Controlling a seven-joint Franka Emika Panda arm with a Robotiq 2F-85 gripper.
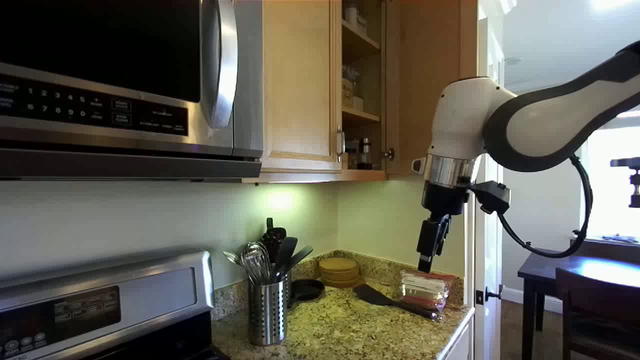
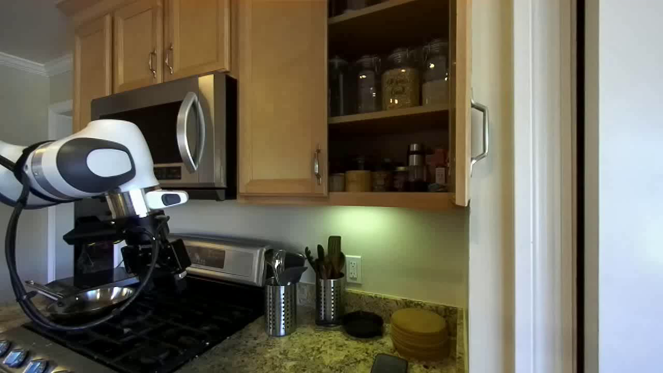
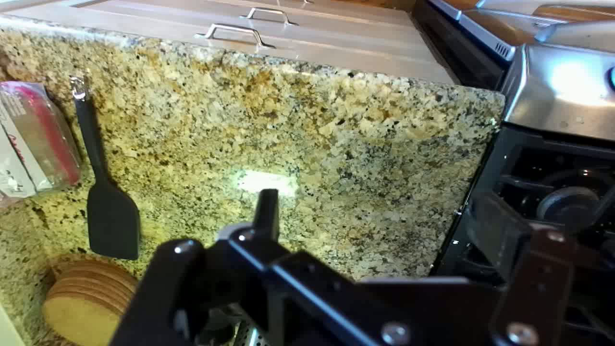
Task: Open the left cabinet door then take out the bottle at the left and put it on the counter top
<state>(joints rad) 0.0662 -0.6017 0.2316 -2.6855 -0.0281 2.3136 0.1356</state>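
The left cabinet door (image 2: 282,103) is a light-brown upper door with a slim silver handle (image 2: 317,165), and it stands closed in both exterior views. On the low shelf, in the uncovered part of the cabinet, small jars and a dark silver-topped container (image 2: 416,163) can be seen. Which of them, if any, is the bottle I cannot tell; the closed door hides the left part. My gripper (image 3: 379,204) hangs well below the cabinet, pointing down over the speckled counter top (image 3: 346,158) near the stove. Its fingers (image 3: 268,211) are spread wide with nothing between them.
The right door (image 2: 462,103) is swung out. Steel utensil holders (image 1: 267,312), a black dish (image 2: 362,324) and round tan mats (image 1: 340,272) stand at the back of the counter. A black spatula (image 3: 113,218) and a plastic packet (image 3: 36,139) lie there. The microwave (image 2: 155,134) juts out above the stove.
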